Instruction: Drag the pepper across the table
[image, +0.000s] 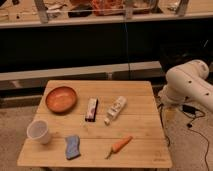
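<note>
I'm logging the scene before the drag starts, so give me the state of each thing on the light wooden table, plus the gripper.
Small orange tapered pepper: lying flat, untouched.
White tube-like bottle: on its side.
Round reddish-brown wooden bowl: upright, empty.
Translucent white plastic cup: upright.
Blue sponge: lying flat.
Dark flat packet: lying flat.
Gripper: out of view; only the white arm shows, beyond the light wooden table's right edge.

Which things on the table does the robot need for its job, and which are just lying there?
For the job: pepper, table, gripper (out of view; only the arm shows, right of the table).
Just lying about: orange bowl, clear cup, blue sponge, white bottle, small packet.
</note>
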